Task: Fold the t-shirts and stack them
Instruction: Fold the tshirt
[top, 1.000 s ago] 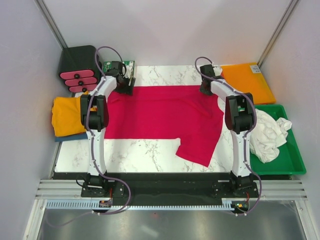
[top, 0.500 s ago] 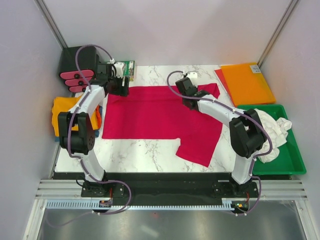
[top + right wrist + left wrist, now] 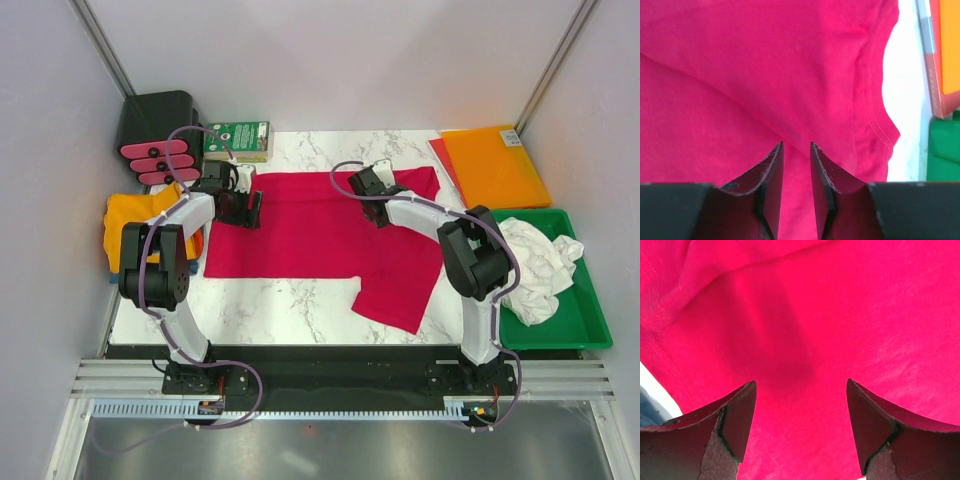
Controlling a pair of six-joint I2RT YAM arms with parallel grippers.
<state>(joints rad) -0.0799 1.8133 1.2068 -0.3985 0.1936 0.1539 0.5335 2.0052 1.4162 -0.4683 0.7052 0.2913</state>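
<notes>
The crimson-red t-shirt (image 3: 320, 225) lies spread flat on the marble table (image 3: 290, 305), with one sleeve reaching toward the front right. My left gripper (image 3: 246, 206) hovers over the shirt's left part; in the left wrist view its jaws (image 3: 801, 385) stand wide open over red cloth (image 3: 840, 315), with nothing between them. My right gripper (image 3: 364, 186) is over the shirt's right part. Its jaws (image 3: 796, 145) stand a narrow gap apart above the cloth (image 3: 740, 75), pinching nothing. A folded golden-yellow t-shirt (image 3: 132, 230) lies on a blue one (image 3: 135, 273) at the left. A crumpled white t-shirt (image 3: 535, 265) fills the tray.
A green tray (image 3: 585, 320) sits at the right and an orange plastic sheet (image 3: 495, 165) lies at the back right. A black box with pink pieces (image 3: 155, 135) and a green carton (image 3: 237, 140) stand at the back left. Grey walls close in on both sides.
My right gripper has moved in from the shirt's far right corner to its right part. My left gripper came nearer, from the far left corner onto the shirt's left part.
</notes>
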